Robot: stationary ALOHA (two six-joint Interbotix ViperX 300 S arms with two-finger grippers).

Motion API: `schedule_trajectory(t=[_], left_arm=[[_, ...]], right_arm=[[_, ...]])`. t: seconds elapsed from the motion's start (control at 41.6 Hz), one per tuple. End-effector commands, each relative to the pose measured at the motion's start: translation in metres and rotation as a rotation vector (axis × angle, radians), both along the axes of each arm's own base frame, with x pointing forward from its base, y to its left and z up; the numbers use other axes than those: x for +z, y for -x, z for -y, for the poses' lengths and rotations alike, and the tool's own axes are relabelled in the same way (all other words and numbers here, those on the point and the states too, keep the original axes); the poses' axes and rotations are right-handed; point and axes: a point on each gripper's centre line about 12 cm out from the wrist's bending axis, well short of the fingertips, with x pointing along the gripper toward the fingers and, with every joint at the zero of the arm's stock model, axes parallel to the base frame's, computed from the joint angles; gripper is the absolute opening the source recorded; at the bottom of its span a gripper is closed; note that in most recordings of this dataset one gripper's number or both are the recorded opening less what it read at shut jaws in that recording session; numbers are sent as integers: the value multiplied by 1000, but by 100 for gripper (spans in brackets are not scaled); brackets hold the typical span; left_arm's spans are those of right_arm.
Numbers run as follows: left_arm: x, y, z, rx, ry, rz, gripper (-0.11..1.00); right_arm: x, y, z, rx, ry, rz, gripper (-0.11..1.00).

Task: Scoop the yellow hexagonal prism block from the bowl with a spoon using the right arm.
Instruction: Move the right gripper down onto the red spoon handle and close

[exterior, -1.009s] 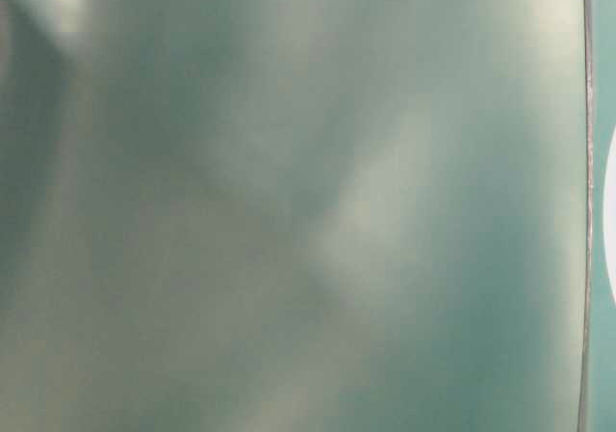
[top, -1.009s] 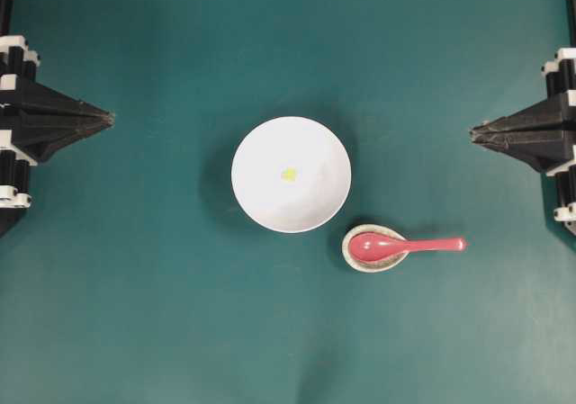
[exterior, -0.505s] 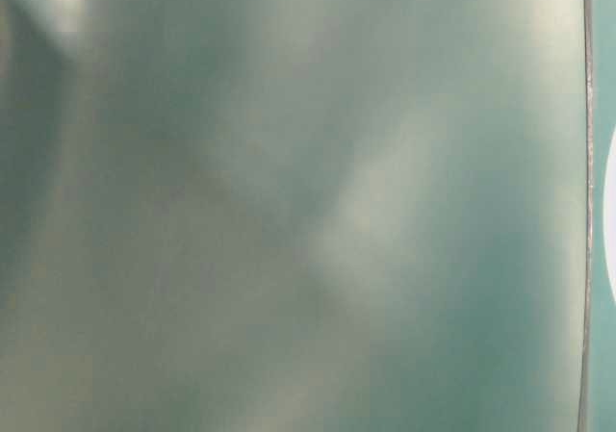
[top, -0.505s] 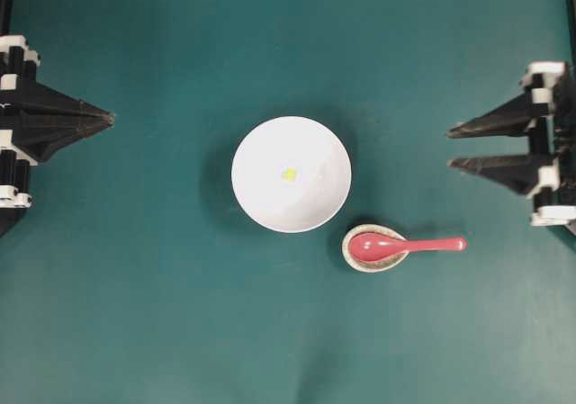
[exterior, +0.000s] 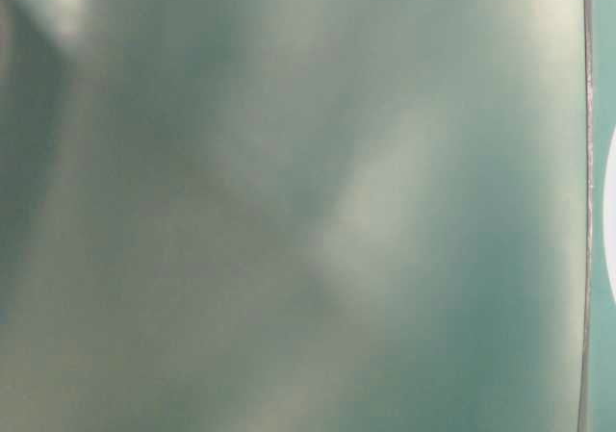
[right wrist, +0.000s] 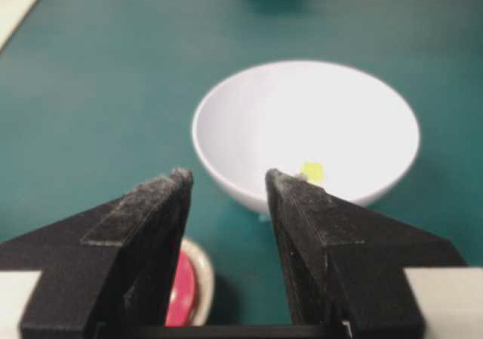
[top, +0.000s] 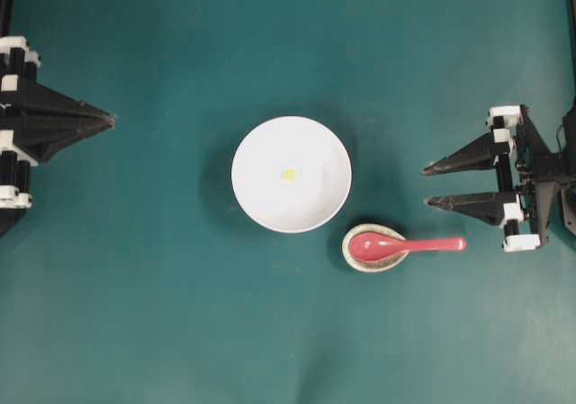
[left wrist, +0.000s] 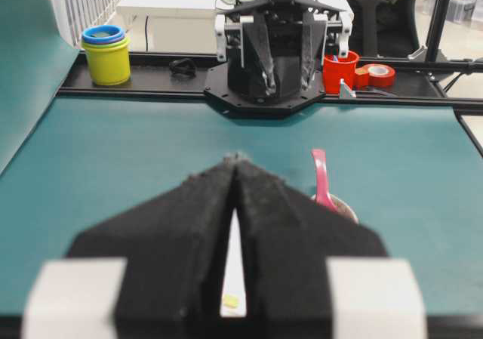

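Yellow hexagonal prism block (top: 289, 175), just one, lies inside the single white bowl (top: 270, 208), near its middle. One pink-red spoon (top: 405, 245) sits just beside the bowl, scoop cradled in one speckled spoon rest (top: 353, 257), handle pointing away from the bowl. Two arms flank the bowl: the right gripper (top: 430, 184) has its fingers spread apart, empty; the left gripper (top: 109, 116) has its fingers pressed together, empty.

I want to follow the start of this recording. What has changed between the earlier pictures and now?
The right gripper opened its jaws and moved from the right edge toward the centre of the table; it holds nothing. The left gripper, bowl, yellow block, spoon and spoon rest stayed as they were.
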Motion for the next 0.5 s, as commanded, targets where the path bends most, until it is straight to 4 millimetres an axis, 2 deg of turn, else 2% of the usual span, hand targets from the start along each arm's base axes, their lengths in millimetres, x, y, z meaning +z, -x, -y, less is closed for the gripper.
schedule_trajectory(t=[0.0, 0.481], left_arm=[[7, -2, 0, 1, -7, 17, -1], [5, -3, 0, 1, -8, 3, -1]], right_arm=[[-6, 1, -5, 2, -19, 27, 51], [-59, -12, -35, -26, -44, -47, 51]])
